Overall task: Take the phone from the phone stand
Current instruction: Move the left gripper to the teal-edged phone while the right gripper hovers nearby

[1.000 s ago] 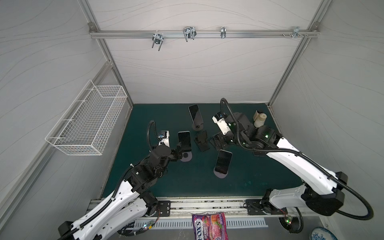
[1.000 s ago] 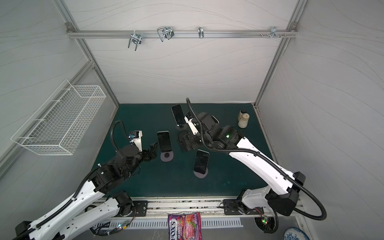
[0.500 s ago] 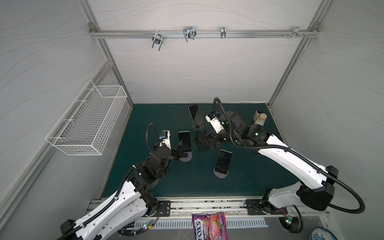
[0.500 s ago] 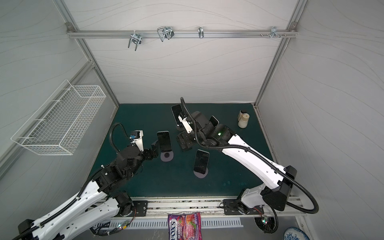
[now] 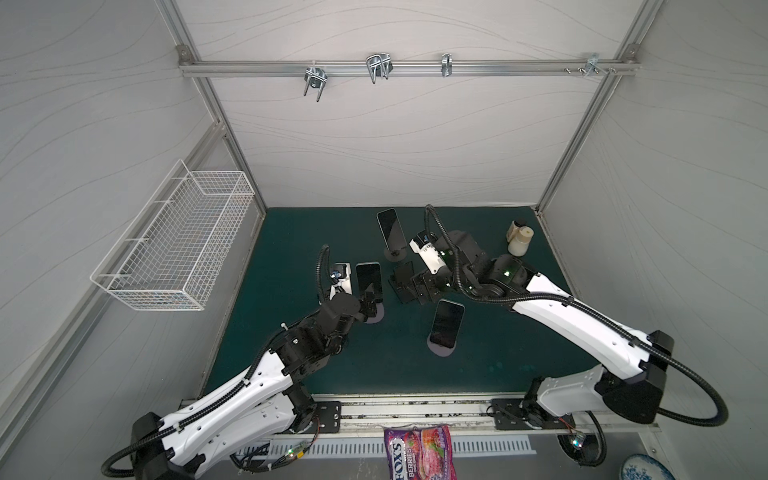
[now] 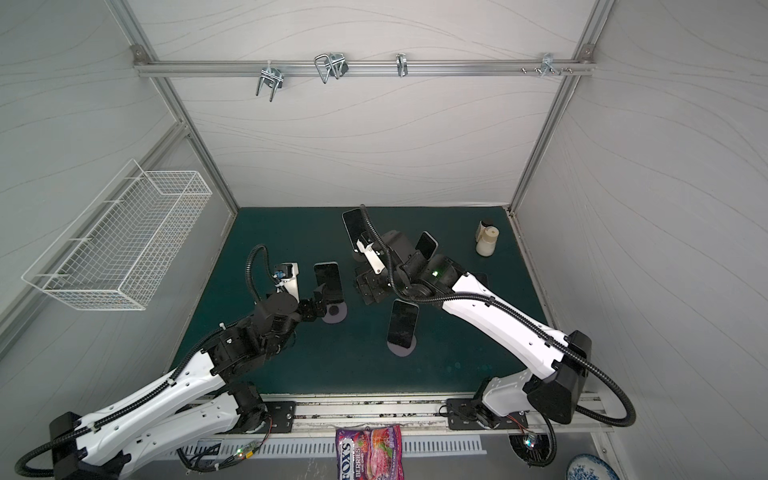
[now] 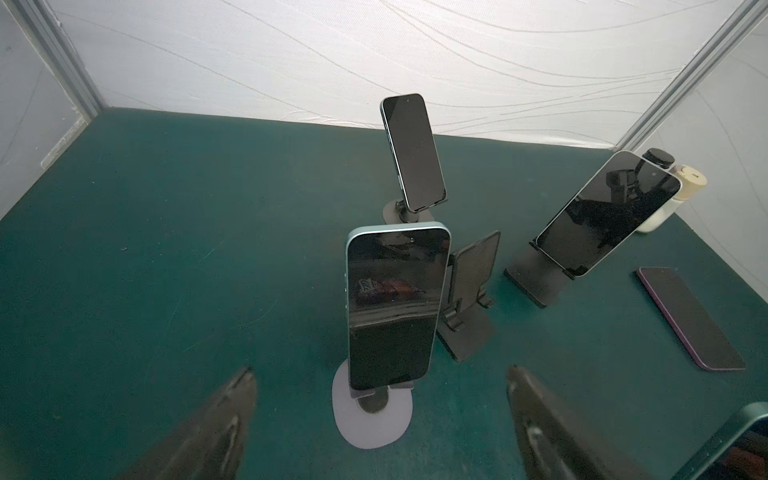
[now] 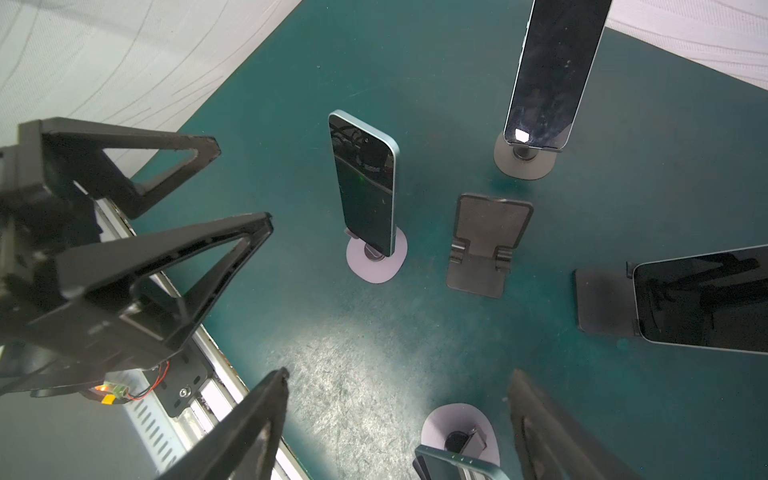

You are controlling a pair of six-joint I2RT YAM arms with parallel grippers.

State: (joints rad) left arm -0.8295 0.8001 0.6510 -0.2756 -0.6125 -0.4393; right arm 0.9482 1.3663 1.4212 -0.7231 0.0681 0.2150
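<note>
Green matting (image 7: 166,249) carries several propped phones. The teal-edged phone (image 7: 392,303) stands upright on its round pale stand (image 7: 374,432), just ahead of the spread, empty jaws of the left gripper (image 7: 382,372). A low pinch could catch the cradle and tip the stand onto the empty folding stand (image 7: 469,291) just beside it. The right gripper (image 8: 399,374) hangs released, holding nothing.

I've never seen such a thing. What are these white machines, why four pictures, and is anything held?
They are two robot arms, each ending in a two-fingered gripper. Two pictures look down from overhead; two come from cameras on the arms' wrists. On the green mat are several phones on stands, an empty black stand, a flat-lying phone and a cream bottle. The left gripper is open, facing the phone on a pale round stand; the right gripper is open too. Nothing is held.
</note>
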